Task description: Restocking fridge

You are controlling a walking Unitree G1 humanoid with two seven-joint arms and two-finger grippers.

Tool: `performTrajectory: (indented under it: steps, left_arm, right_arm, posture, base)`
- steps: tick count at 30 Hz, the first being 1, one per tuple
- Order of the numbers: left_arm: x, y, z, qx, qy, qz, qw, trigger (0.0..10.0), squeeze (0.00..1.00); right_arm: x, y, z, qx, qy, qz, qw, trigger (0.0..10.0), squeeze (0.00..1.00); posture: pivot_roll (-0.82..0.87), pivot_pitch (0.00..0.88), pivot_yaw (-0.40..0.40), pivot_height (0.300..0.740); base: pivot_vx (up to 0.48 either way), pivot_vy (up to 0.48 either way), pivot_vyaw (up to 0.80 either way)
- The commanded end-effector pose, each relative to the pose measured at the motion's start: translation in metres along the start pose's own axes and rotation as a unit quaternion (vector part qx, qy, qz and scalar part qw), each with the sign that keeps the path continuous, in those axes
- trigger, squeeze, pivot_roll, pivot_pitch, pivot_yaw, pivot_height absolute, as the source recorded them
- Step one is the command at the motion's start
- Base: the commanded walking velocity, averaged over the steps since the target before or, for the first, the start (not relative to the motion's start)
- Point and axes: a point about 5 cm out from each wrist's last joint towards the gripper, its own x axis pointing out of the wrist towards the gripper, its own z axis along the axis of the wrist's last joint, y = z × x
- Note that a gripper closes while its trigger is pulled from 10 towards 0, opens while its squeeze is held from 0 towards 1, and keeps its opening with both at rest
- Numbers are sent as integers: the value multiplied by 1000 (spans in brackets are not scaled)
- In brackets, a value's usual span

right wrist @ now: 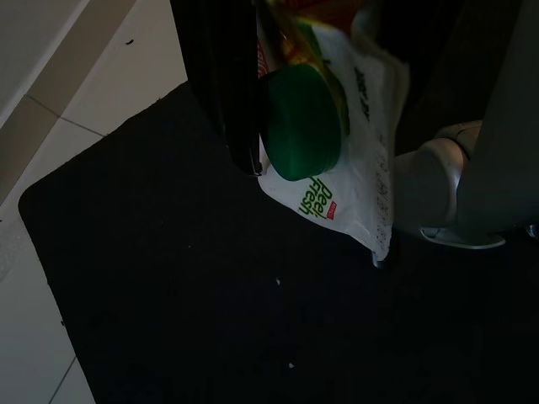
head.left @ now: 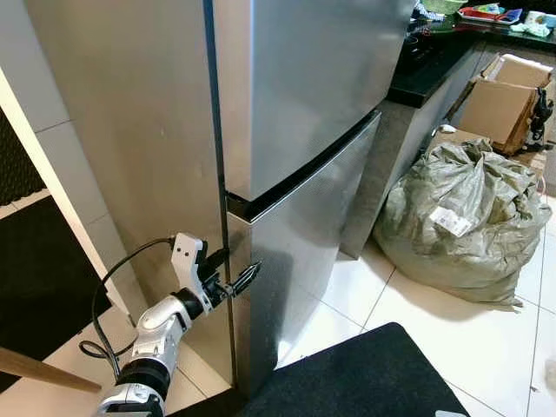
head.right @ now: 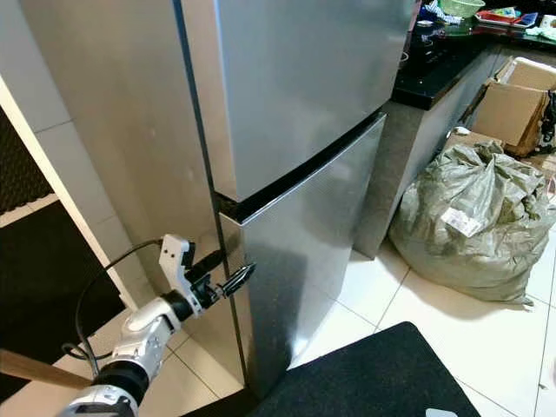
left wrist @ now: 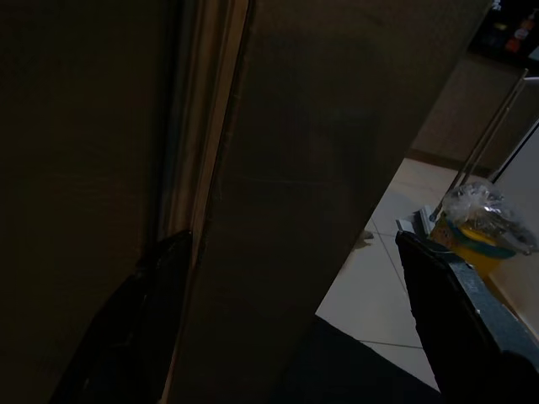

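At the lower door of the steel fridge (head.left: 304,217), the left eye view shows the left tool (head.left: 233,271) raised to the door's near corner, its two black fingers spread, one against the seam between door and side panel, the other out over the door's front face. Both fridge doors are shut. A black mat (head.left: 365,373) lies on the white tile floor before the fridge, a stuffed grey-green sack (head.left: 465,221) sits on the tiles to the right, and a cardboard box (head.left: 504,100) stands behind it by the dark kitchen counter (head.left: 434,61).

From the right eye view, the same left tool (head.right: 219,274) sits just under the dark gap that parts the upper door from the lower, its silver arm (head.right: 139,343) reaching up from below with a black cable looped beside it.

Along the left wrist view, dim as it is, one finger (left wrist: 143,320) lies near the pale seam of the fridge and the other (left wrist: 455,311) stands well apart over the floor, so the tool is released and grasps nothing.

Down the right wrist view, the right tool (right wrist: 253,93) hangs over the black mat, clenched on a juice pouch (right wrist: 337,126) with a green cap, white with green lettering.
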Motion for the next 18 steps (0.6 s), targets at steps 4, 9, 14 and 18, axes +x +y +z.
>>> performTrajectory:
  steps: [4,9,14,18]
  left_arm:
    - [19,-32,-9,-2,14,-95,995,10000,0]
    - [21,-35,-9,-3,14,-103,995,10000,0]
    - [22,-37,-8,-4,11,-110,994,10000,0]
    - [22,-40,-8,-6,10,-118,993,10000,0]
  right_arm:
    - [0,-2,-5,-1,6,-4,1000,10000,0]
    - [0,-2,-5,0,6,-3,1000,10000,0]
    - [0,-2,-5,0,7,-2,1000,10000,0]
    - [0,-1,-5,1,7,-2,1000,10000,0]
  posture:
    - [-46,0,-14,740]
    - [-47,0,-14,740]
    - [-46,0,-15,740]
    - [-46,0,-15,740]
  base:
    - [0,0,0]
    - [0,0,0]
    - [0,0,0]
    - [0,0,0]
